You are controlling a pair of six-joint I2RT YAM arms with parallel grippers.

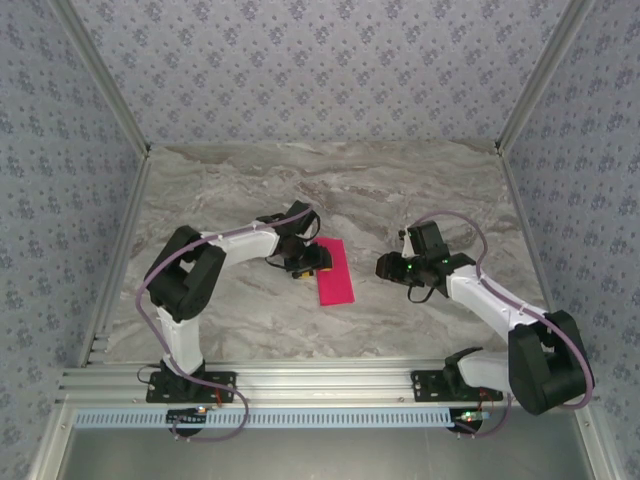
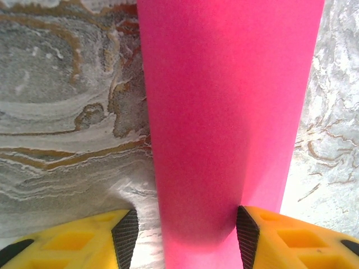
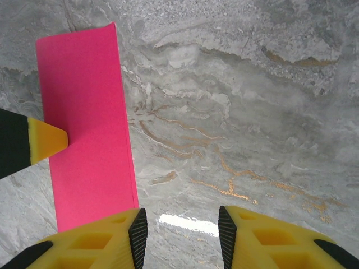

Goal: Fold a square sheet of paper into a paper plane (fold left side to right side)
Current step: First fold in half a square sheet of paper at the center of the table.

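Note:
The square sheet of paper (image 1: 333, 272) lies flat on the marble table as a narrow magenta rectangle, folded in half lengthwise. My left gripper (image 1: 312, 262) hovers low over its left long edge. In the left wrist view the paper (image 2: 224, 101) runs between my open yellow fingers (image 2: 185, 232), and the right pad (image 2: 247, 230) sits over the paper. My right gripper (image 1: 385, 267) stands open to the right of the sheet. The right wrist view has bare marble between its jaws (image 3: 182, 230), the paper (image 3: 84, 123) at the left, and a left fingertip (image 3: 47, 140) over it.
The marble table (image 1: 420, 190) stretches behind and to both sides of the sheet. Patterned walls and metal rails (image 1: 120, 250) bound it. An aluminium rail (image 1: 320, 380) with both arm bases runs along the near edge.

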